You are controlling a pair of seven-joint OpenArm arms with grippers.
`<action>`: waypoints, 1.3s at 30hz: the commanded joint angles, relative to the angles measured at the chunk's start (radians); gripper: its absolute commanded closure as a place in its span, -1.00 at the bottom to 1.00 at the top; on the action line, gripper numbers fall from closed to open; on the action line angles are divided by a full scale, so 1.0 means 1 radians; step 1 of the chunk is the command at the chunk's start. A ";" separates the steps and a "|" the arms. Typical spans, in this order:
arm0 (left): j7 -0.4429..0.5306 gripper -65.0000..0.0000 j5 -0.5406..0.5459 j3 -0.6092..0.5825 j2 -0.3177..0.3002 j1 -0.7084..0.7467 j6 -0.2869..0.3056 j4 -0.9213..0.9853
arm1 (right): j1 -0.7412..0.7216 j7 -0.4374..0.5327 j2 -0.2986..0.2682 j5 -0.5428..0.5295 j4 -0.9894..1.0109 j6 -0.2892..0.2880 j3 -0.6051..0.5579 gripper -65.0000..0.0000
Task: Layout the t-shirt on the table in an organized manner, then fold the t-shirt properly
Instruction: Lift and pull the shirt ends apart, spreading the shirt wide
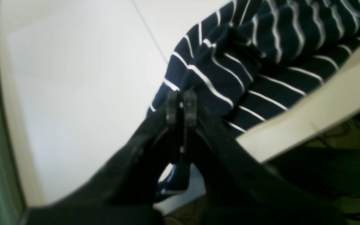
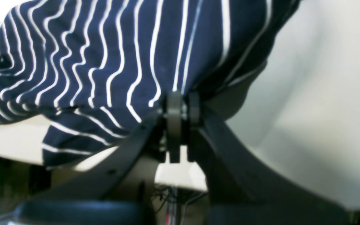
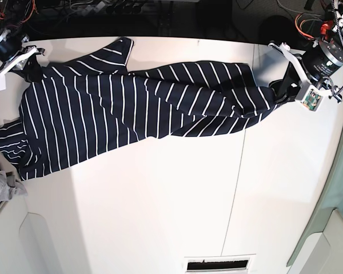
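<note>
While its black jaws are pressing together on a bunched fold of navy fabric, the left gripper [image 1: 181,107] is pinching the t-shirt [image 1: 248,65] near the table's edge in the left wrist view, with the white table [image 1: 83,93] and its thin dark seam stretching away beside the cloth and a strip of striped fabric hanging below the fingers. In the right wrist view, the right gripper [image 2: 181,107] is likewise clamping shut on the t-shirt [image 2: 114,62], the rippled stripes spreading away from the fingertips and a corner of cloth drooping over the table [image 2: 317,103] edge; the picture is blurred, so how much fabric sits between the tips is hard to judge. In the base view, the t-shirt [image 3: 131,108] is lying stretched across the far part of the table [image 3: 160,205], wider and flatter at the view's left, twisted and narrowing toward the view's right, where the left gripper [image 3: 280,88] is holding its end; the right gripper [image 3: 34,69] is holding the opposite far corner. A small grey cloth [image 3: 1,188] is resting at the table's left edge, just beside the shirt's lower corner.
</note>
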State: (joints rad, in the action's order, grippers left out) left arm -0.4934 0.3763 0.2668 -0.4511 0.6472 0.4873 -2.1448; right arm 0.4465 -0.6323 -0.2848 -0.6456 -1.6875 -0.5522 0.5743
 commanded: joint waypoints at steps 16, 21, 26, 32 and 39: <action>0.018 1.00 0.137 0.341 -0.013 -0.089 0.011 -0.066 | 0.078 -0.008 -0.026 -0.205 -0.412 -0.021 0.290 1.00; 0.018 1.00 0.144 0.317 -0.024 -0.206 0.014 0.049 | -0.054 -0.003 -0.046 -0.161 -0.411 -0.019 0.268 1.00; 0.019 1.00 0.144 0.238 -0.023 -0.369 0.015 0.260 | -0.248 0.014 -0.048 -0.124 -0.356 -0.019 0.185 1.00; 0.019 1.00 0.066 0.049 -0.023 -0.615 0.014 0.549 | -0.525 0.145 -0.080 0.067 -0.114 0.003 -0.068 1.00; 0.019 1.00 0.037 -0.027 -0.023 -0.874 -0.013 0.913 | -0.937 0.190 -0.089 0.257 0.291 0.038 -0.313 1.00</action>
State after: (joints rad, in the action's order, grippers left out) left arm -0.4934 0.4103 0.2321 -0.4522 -0.2062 0.4862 -1.2125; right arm -0.4694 -0.4732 -0.3534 -0.3878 -1.3777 -0.5388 0.2512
